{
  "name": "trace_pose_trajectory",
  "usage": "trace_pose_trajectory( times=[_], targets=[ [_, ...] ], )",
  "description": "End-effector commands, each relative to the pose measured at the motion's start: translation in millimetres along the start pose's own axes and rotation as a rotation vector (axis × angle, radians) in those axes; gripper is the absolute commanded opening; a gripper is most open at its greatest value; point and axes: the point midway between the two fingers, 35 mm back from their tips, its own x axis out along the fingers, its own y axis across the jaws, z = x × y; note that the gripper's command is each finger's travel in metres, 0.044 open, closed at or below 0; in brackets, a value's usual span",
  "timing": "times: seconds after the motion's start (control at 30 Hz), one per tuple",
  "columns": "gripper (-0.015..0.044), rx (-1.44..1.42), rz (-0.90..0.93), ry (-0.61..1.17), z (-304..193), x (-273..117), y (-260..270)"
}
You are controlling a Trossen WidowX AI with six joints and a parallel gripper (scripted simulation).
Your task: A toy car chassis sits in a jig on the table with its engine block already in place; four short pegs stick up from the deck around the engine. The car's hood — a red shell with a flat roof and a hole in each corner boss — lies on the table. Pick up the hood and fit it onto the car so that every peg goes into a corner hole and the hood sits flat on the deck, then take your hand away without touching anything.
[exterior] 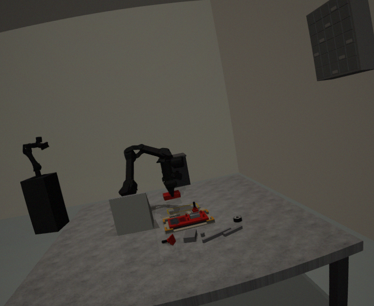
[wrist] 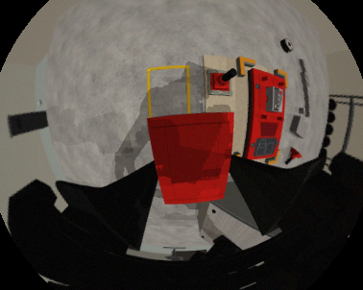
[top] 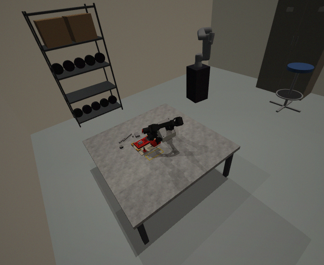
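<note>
red and flat-roofed, the hood [top: 155,142] [wrist: 194,158] is hanging above the counter [top: 162,182] [exterior: 213,266] [wrist: 104,43], with the claw [top: 156,140] [exterior: 172,195] [wrist: 192,161] gripping it by its sides. the chassis [top: 143,141] [exterior: 187,219] [wrist: 266,114] is sitting in its jig [top: 138,150] [exterior: 188,227] [wrist: 243,66], apart from the hood, and the engine block [top: 139,142] [exterior: 194,214] [wrist: 275,99] is resting on its deck. a black-and-white ring [top: 121,146] [exterior: 237,218] [wrist: 287,45] is lying to the right in the exterior view.

The toy car chassis [top: 145,141] [exterior: 180,223] [wrist: 254,103] is bright red plastic, with a silvery-grey engine block [top: 139,142] [exterior: 194,214] [wrist: 275,99] on it and orange-yellow corner brackets [exterior: 211,219] [wrist: 241,67] around it. Beside the chassis, a thin rectangular outline [top: 149,159] [wrist: 188,91] is yellow. The flat-roofed hood shell [top: 155,143] [wrist: 192,158] is red, darkened by shadow patches; the hand [top: 155,141] [exterior: 171,194] [wrist: 192,161] is matte black. Under the chassis, the stone-like counter [top: 156,185] [exterior: 213,263] [wrist: 99,38] is mottled grey.
</note>
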Motion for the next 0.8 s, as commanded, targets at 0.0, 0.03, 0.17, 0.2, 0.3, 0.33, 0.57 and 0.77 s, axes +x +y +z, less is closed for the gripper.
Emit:
trace_pose_trajectory(
  times=[0.0, 0.03, 0.17, 0.2, 0.3, 0.33, 0.57, 0.77],
  targets=[
    [0.0, 0.004, -0.002, -0.001, 3.2, -0.6, -3.3],
    [0.0, 0.006, -0.003, -0.001, 4.7, -1.0, -4.9],
    [0.0, 0.012, -0.006, 0.0, 11.4, -2.5, -12.2],
    [0.0, 0.012, -0.006, 0.0, 13.0, -2.8, -14.0],
    [0.0, 0.014, -0.008, -0.001, 18.0, -3.9, -19.7],
    [0.0, 0.014, -0.008, -0.001, 19.6, -4.2, -21.6],
    [0.0, 0.017, -0.011, -0.002, 30.4, -6.3, -35.6],
    [0.0, 0.02, -0.014, -0.002, 39.0, -7.8, -48.5]
  ],
)
